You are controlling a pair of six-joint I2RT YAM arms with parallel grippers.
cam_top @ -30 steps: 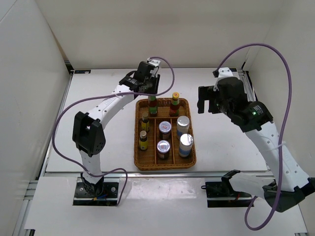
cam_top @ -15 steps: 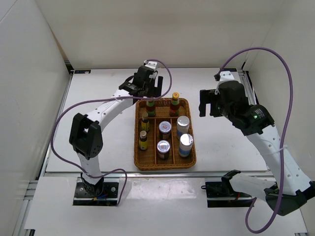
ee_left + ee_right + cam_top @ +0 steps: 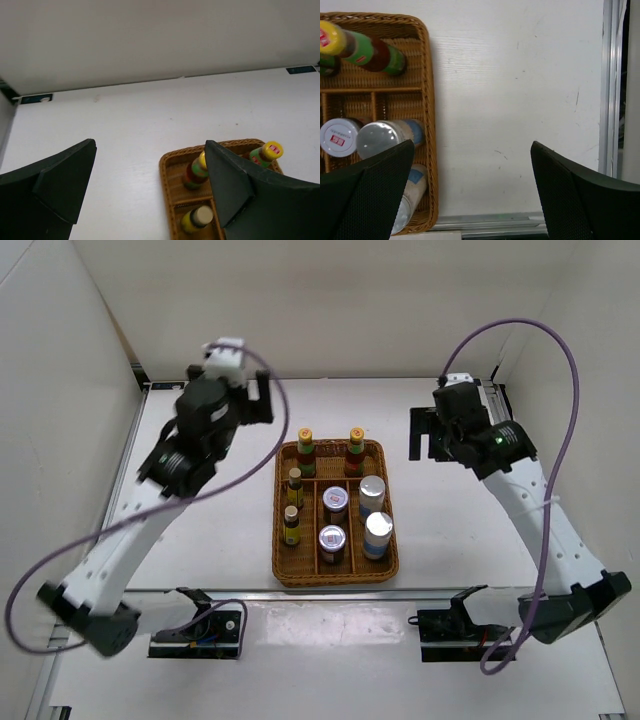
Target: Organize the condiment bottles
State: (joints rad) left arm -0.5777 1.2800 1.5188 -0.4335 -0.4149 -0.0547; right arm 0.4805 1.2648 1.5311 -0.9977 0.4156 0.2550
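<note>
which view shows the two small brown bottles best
Top external: the far brown bottle and the near brown bottle both stand unblocked in the tray's left column. Left wrist catches only the far one, low in the frame. Right wrist shows neither.

The left fingers (image 3: 262, 403) have lifted off left, away from the far-left red bottle (image 3: 306, 447).
</note>
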